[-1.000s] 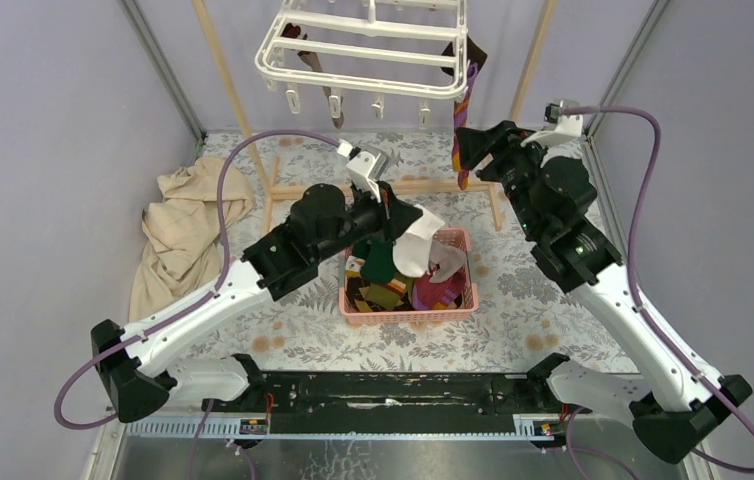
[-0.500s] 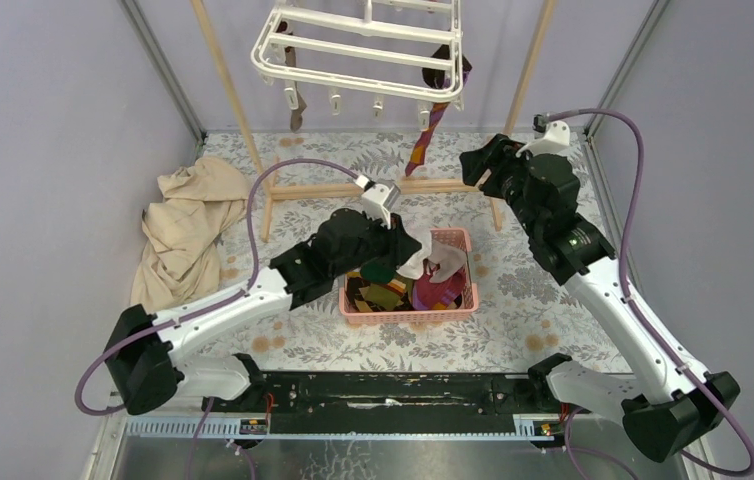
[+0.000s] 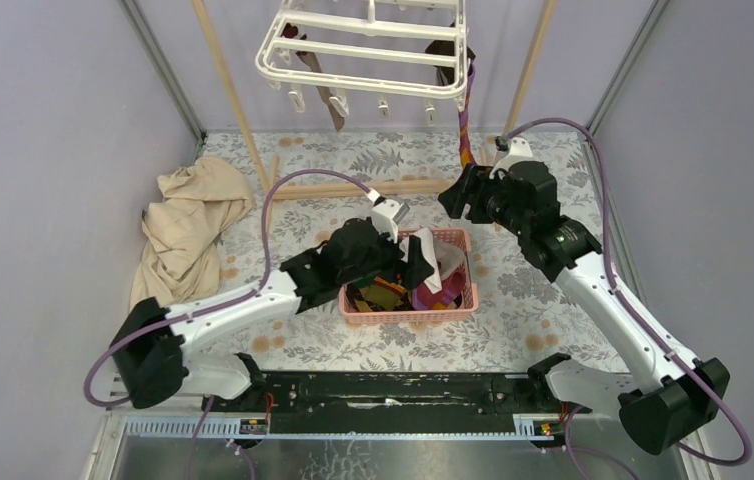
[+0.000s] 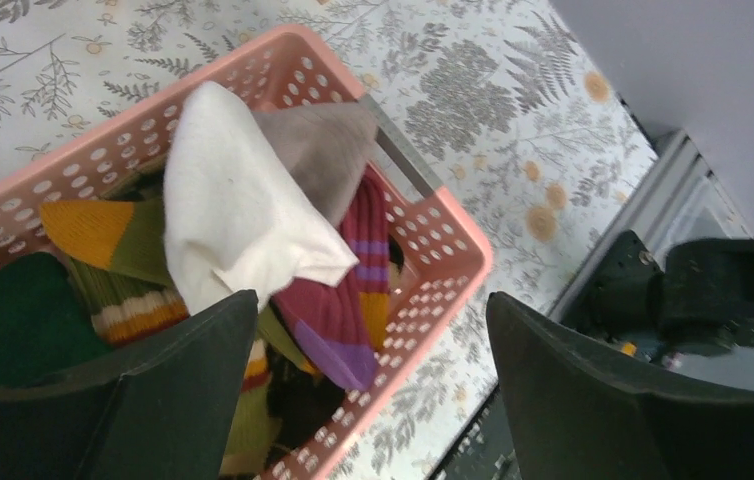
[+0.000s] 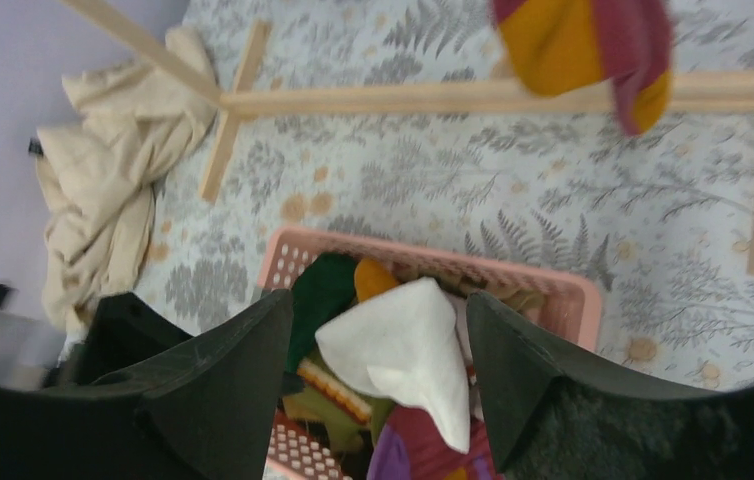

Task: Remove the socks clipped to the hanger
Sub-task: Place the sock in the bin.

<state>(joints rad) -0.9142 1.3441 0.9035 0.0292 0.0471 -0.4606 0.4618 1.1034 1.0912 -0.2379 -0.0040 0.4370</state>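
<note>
The left fingers (image 4: pixel 593 390) stand wide apart, gripping nothing, just above a white sock (image 4: pixel 238 215) lying atop the pile in the basket (image 4: pixel 453 250) beneath them. The right fingers (image 5: pixel 223 390) also gape empty. A striped sock (image 5: pixel 583 45) dangles beyond their tips from the hanger (image 3: pixel 373 52) overhead, which also holds a brown sock (image 3: pixel 331 100).
</note>
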